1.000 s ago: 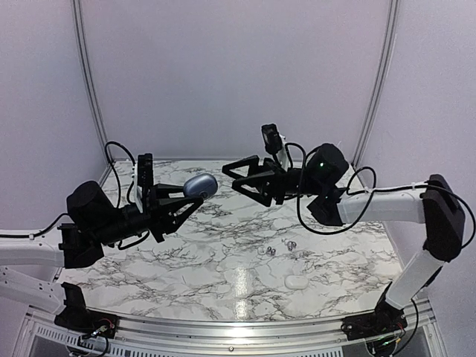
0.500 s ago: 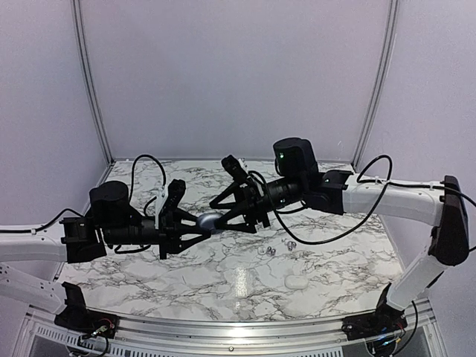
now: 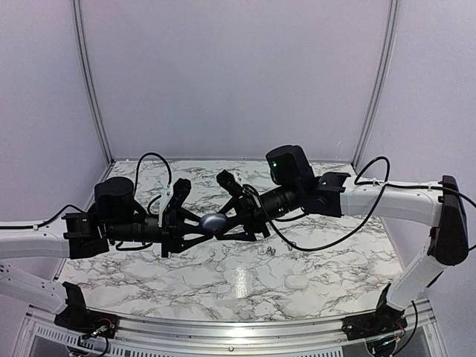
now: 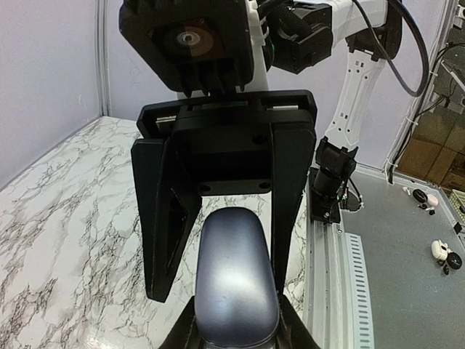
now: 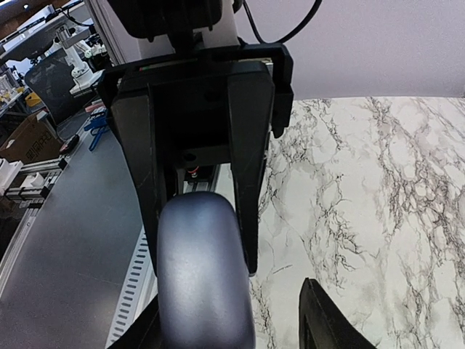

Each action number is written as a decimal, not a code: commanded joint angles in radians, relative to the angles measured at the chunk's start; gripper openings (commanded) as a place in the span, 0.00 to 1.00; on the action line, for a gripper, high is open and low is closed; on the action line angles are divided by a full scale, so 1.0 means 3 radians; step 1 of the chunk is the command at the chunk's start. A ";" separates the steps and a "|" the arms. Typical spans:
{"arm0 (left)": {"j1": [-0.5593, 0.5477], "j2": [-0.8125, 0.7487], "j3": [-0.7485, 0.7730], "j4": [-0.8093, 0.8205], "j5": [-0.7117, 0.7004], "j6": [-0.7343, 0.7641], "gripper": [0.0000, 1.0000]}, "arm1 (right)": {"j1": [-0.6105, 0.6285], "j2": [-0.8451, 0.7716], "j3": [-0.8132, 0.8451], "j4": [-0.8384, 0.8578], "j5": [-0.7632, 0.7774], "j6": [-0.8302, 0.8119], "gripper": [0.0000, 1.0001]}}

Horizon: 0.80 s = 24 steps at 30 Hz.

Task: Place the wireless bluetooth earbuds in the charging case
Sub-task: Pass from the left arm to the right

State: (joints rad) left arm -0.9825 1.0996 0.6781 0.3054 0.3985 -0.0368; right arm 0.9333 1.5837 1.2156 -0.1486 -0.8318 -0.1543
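**Two-arm hold above the bench.** Your left gripper (image 3: 202,224) is clamped on one end of the blue-grey charging case (image 3: 216,222) and holds it in the air between the arms, clear of the marble-patterned bench (image 3: 186,277). Your right gripper (image 3: 232,218) faces it head-on with its jaws partly open, straddling the free end of the case. The right wrist view shows a gap between one finger and the shell, so this gripper has hold of nothing yet. The earbuds (image 3: 267,252) lie on the bench below and to the right of the case, well apart from it. None is in the case, and its lid looks closed.

**Hazards.**
- **Slipping:** the shell is smooth and rounded, so if you close the right jaws off-centre, or ease the left grip too soon, the case will probably slip out.
- **Dropping:** a fall would end on a hard surface, and the case could land among the earbuds and scatter them.
- **Collision:** the two sets of fingers sit very near each other, so a small misalignment may knock them together.

**Surface and room.** The bench is glossy, with grey veining on white — tiny dark buds are hard to pick out against it. A small white pebble-shaped object (image 3: 296,282) lies nearer the front. Plain pale walls (image 3: 238,74) and aluminium posts (image 3: 88,82) enclose the cell.
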 commanded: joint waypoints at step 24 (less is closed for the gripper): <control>0.0079 -0.0215 -0.0116 0.0252 -0.0228 -0.0004 0.45 | 0.0003 -0.0201 -0.0218 0.0810 -0.0010 0.0459 0.01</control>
State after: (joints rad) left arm -0.9657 1.0828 0.6861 0.2573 0.3573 -0.0055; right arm 0.9337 1.5585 1.1549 -0.0463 -0.8284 -0.0864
